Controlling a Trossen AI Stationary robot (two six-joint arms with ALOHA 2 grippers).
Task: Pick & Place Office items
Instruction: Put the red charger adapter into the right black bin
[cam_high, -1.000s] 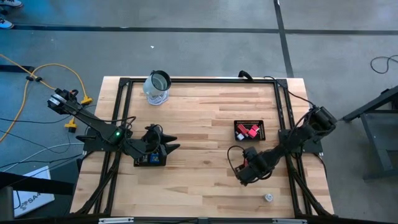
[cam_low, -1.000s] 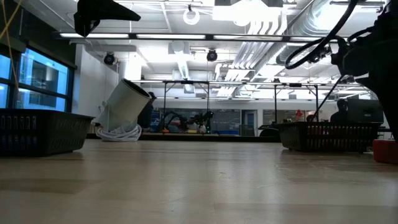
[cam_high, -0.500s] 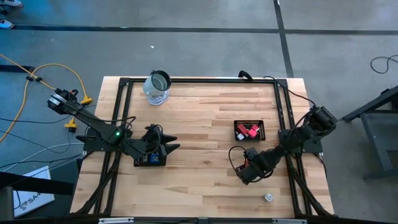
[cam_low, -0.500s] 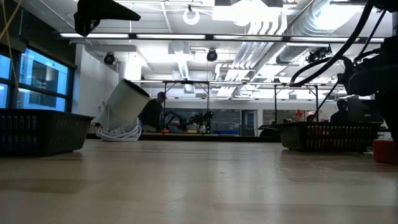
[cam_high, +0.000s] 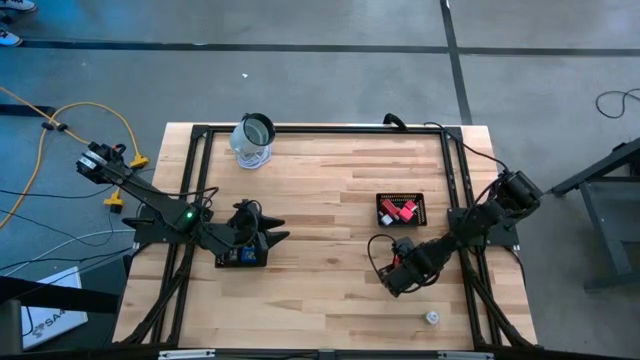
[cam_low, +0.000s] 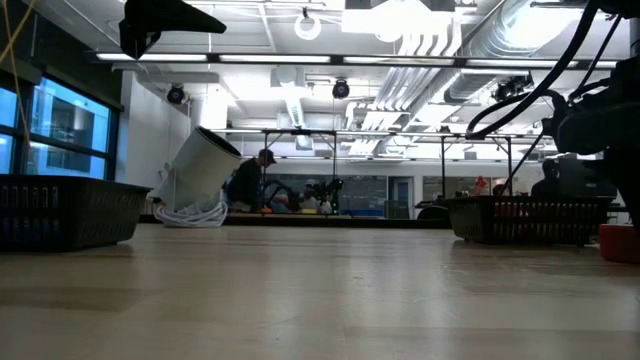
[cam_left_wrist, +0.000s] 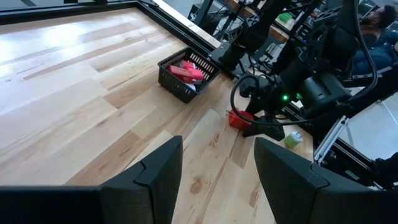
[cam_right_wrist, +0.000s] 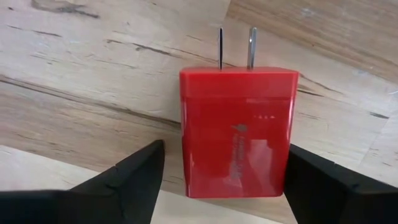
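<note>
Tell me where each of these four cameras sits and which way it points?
High view: overhead, looking straight down on the wooden table and both dark arms.
Low view: at tabletop height, looking across into the room; arm parts hang in from above.
Left wrist view: on the left arm, looking past its open left gripper across the table.
Right wrist view: on the right arm, right gripper open around a red plug-in charger block.
Shared: high and left wrist views both show the black mesh tray.

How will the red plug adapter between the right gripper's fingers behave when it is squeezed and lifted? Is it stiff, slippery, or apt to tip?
The red plug adapter looks like a rigid plastic block, so it probably stays stiff under the right gripper. Its glossy, flat sides may be somewhat slippery. Lying flat on the table, prongs pointing away, it seems unlikely to roll or tip.
</note>
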